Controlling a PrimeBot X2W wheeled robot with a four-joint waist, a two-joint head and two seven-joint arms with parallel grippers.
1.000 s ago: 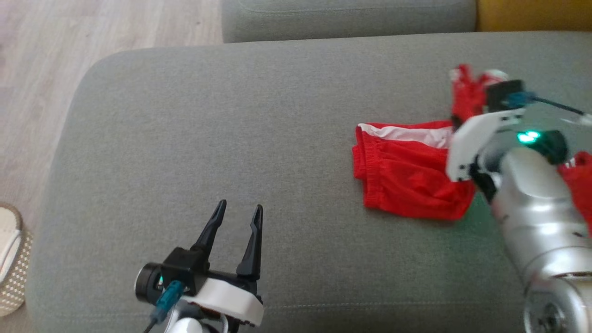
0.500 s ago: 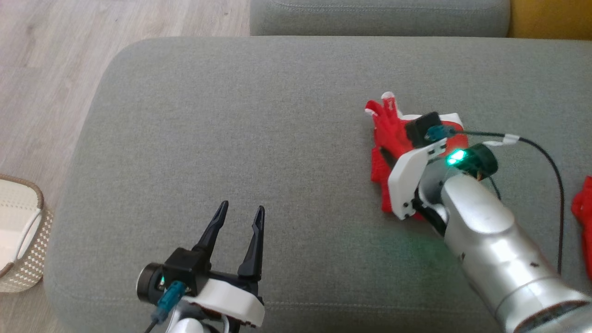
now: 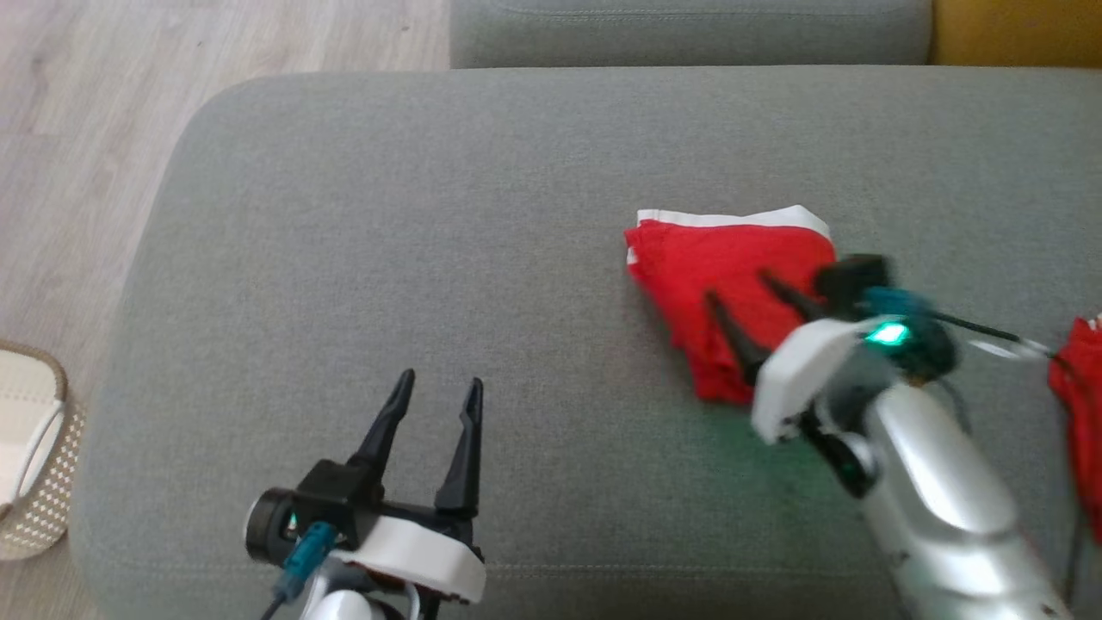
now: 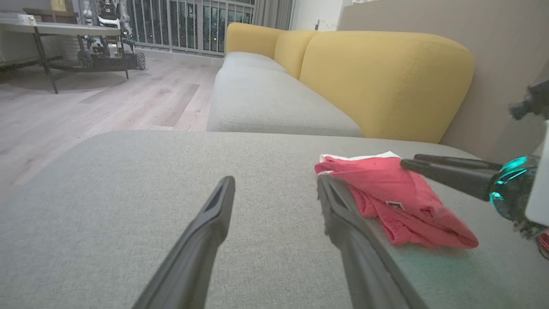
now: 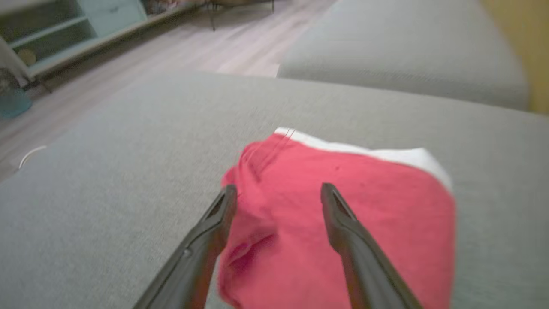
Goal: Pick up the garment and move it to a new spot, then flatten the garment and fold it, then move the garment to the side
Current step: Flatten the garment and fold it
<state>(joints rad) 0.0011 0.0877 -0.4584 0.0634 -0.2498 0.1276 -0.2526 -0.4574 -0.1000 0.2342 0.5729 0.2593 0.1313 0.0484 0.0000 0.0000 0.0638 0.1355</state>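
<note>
Backrest (image 4: 386, 81) behind garment (image 4: 377, 184) (left wrist view)

The right end effector (image 3: 736, 287) and its wrist are smeared soft in the head view, and the pale forearm covers the garment's (image 3: 706, 254) 4 o'clock corner. At 3 o'clock a second red cloth (image 3: 1076, 387) is cut by the frame edge, so its shape cannot be told. At 8 o'clock a woven basket (image 3: 43, 499) is half cropped. The right wrist view is blurred throughout, and the garment's near hem runs off at 6 o'clock. In the left wrist view a small dark label (image 4: 394, 205) on the garment is too small to read, and the left end effector (image 4: 275, 180) hides the garment's 9 o'clock edge.
</note>
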